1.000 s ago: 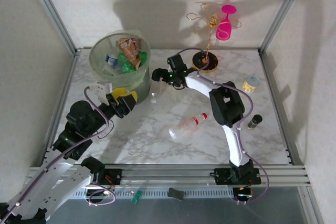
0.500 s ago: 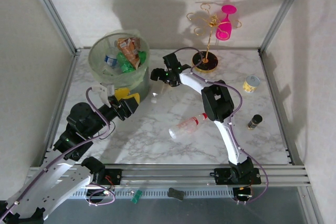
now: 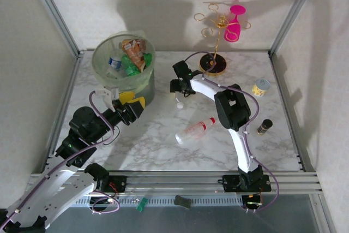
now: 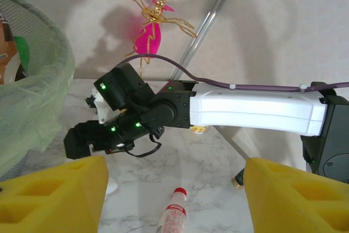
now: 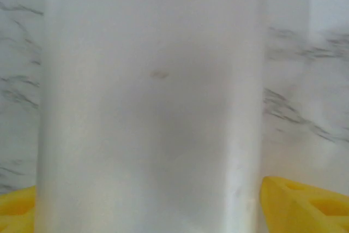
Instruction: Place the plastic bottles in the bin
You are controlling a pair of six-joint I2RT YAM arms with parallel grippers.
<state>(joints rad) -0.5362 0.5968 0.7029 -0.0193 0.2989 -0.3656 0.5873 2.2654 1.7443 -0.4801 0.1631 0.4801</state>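
A small white translucent bottle (image 5: 152, 80) stands between the yellow pads of my right gripper (image 3: 177, 92), which are still open around it; its white end (image 3: 179, 104) pokes out below the gripper on the marble. A clear bottle with a red cap (image 3: 193, 130) lies mid-table, also seen past my left fingers as the clear bottle (image 4: 174, 211). The pale green bin (image 3: 103, 72) at back left holds several bottles and wrappers. My left gripper (image 3: 130, 108) hangs open and empty beside the bin's near side.
A gold wire stand with a pink glass (image 3: 234, 23) rises at the back on a dark base (image 3: 212, 65). A yellow-lidded jar (image 3: 262, 87) and a small dark bottle (image 3: 264, 127) sit at the right. Metal frame posts border the table.
My right gripper has swung right and nearer, its fingers closing in around the white bottle, which shifted right with it. The left arm has stayed put.
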